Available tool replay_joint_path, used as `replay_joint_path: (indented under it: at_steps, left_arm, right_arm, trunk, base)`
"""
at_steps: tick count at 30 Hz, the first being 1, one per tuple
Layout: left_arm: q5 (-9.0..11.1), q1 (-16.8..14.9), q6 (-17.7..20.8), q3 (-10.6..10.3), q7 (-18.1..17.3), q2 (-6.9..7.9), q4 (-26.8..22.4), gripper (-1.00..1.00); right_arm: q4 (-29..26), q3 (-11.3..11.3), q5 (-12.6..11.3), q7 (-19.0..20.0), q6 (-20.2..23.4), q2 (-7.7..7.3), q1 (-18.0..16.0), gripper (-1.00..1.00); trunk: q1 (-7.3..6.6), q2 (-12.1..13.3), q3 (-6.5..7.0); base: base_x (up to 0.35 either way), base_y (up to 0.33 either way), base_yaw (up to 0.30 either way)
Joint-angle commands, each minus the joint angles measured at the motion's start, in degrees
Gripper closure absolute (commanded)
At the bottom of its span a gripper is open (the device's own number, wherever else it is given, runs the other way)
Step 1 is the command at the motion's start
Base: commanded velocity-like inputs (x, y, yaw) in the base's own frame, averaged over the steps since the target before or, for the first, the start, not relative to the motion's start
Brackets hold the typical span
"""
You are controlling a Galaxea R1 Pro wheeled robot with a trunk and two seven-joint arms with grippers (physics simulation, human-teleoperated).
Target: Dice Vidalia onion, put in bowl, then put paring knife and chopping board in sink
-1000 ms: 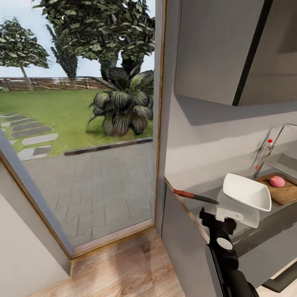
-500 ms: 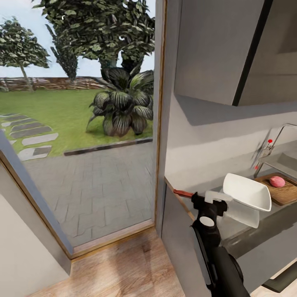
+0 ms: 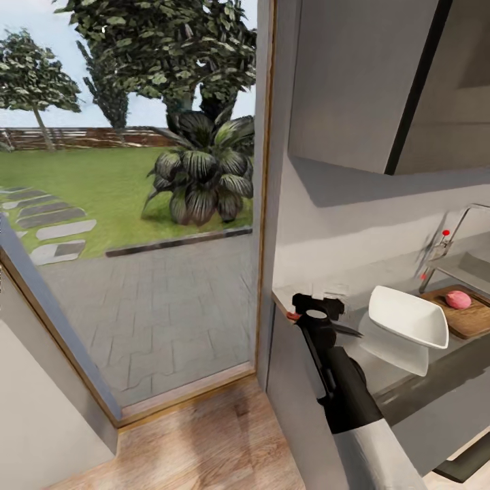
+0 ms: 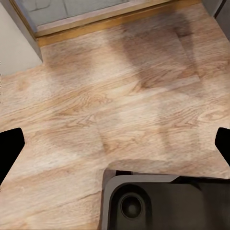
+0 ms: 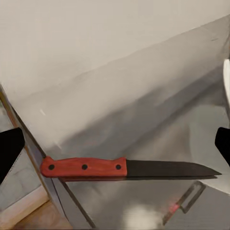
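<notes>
Right wrist view looks down between the spread fingers of the right claw (image 5: 115, 143), whose two dark fingertips (image 5: 10, 148) sit at the edges of the picture with nothing pinched between them. Directly below lies the paring knife (image 5: 124, 167), flat on the grey counter (image 5: 158, 115), its red handle with three dark rivets toward the counter's end and its dark blade pointing along the counter toward the bowl. The handle's butt reaches the counter's edge, beside the wooden floor (image 5: 24, 211) below.

From the head view, the right claw (image 3: 314, 306) hangs over the knife's handle end (image 3: 294, 316) at the near corner of the counter (image 3: 381, 381); whether it touches the knife is hard to judge from here, but it looks just above it. The blade tip (image 3: 350, 333) pokes out from behind the arm. Just beyond stands the white bowl (image 3: 407, 317), near the knife but apart from it. Farther along, the chopping board (image 3: 469, 318) carries the Vidalia onion (image 3: 458, 299), whole and pink, on its top. Behind the board is the sink (image 3: 469, 265) with its chrome tap and red knob (image 3: 446, 233).

The left claw (image 4: 115, 148) hangs spread wide over the wooden floor (image 4: 96, 96), holding nothing, with the robot's dark base (image 4: 167, 201) below it.
</notes>
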Motion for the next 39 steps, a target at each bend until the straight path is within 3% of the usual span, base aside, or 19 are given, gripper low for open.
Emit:
replay_joint_path:
  at_steps: [1, 5, 15, 21, 22, 23, 28, 30, 34, 35, 39]
  left_arm:
    - [0.53, 0.01, -0.1, -0.42, 0.28, 0.09, -0.07, -1.0]
    - [0.54, 0.01, -0.1, -0.42, 0.28, 0.09, -0.06, -1.0]
    - [0.54, 0.01, -0.1, -0.42, 0.28, 0.09, -0.06, -1.0]
    - [0.53, 0.01, -0.1, -0.42, 0.28, 0.09, 0.0, -1.0]
    - [0.54, 0.01, -0.1, -0.42, 0.28, 0.09, 0.01, -1.0]
    - [0.54, 0.01, -0.1, -0.42, 0.28, 0.08, 0.07, -1.0]
    - [0.54, 0.01, -0.1, -0.42, 0.28, 0.09, 0.1, -1.0]
    - [0.54, 0.01, -0.1, -0.42, 0.28, 0.09, 0.11, -1.0]
    - [0.54, 0.01, -0.07, -0.42, 0.28, 0.09, 0.17, -1.0]
    - [0.54, 0.01, -0.05, -0.42, 0.28, 0.08, 0.2, -1.0]
    - [0.54, 0.01, -0.09, -0.42, 0.28, 0.09, 0.16, -1.0]
  right_arm:
    - [0.76, 0.1, -1.57, -0.8, 0.16, 0.0, -0.75, -1.0]
    - [1.5, 0.26, -2.92, -1.81, 0.15, 0.0, -1.63, -1.0]
    - [1.2, 0.32, -3.57, -2.94, 0.14, 0.0, -1.93, -1.0]
    - [1.21, 0.17, -5.45, -3.61, 0.22, 0.0, -1.94, -1.0]
    - [1.25, 0.11, -5.63, -4.24, 0.2, 0.0, -1.94, -1.0]
    - [1.64, -0.2, -5.93, -7.57, 0.07, 0.0, -1.94, -1.0]
    - [1.83, -0.64, -6.69, -12.25, -0.08, 0.0, -1.94, -1.0]
    - [1.86, -0.87, -8.1, -13.82, -0.1, 0.0, -1.94, -1.0]
    - [1.91, -2.1, -13.21, -16.74, -0.4, 0.0, -1.94, -1.0]
    - [1.96, -2.91, -18.36, -20.22, -1.68, 0.0, -1.94, -1.0]
    - [1.97, -3.08, -21.01, -23.06, -2.32, 0.0, -1.94, -1.0]
  trunk:
    - [0.02, -0.07, -0.07]
    - [0.02, -0.07, -0.07]
    - [0.02, -0.07, -0.07]
    - [0.02, -0.07, -0.07]
    - [0.02, -0.07, -0.07]
    - [0.02, -0.07, -0.07]
    - [0.02, -0.07, -0.07]
    - [0.02, -0.07, -0.07]
    - [0.02, -0.07, -0.07]
    - [0.02, -0.07, -0.07]
    - [0.02, -0.07, -0.07]
  base:
    - [0.0, 0.147, 0.0]
    - [0.0, 0.225, 0.0]
    - [0.0, 0.303, 0.0]
    - [0.0, 0.243, 0.0]
    - [0.0, 0.079, 0.0]
    - [0.0, 0.021, 0.0]
    - [0.0, 0.009, 0.0]
    - [0.0, 0.003, 0.0]
    - [0.0, 0.001, 0.0]
    - [0.0, 0.0, 0.0]
    - [0.0, 0.0, 0.0]
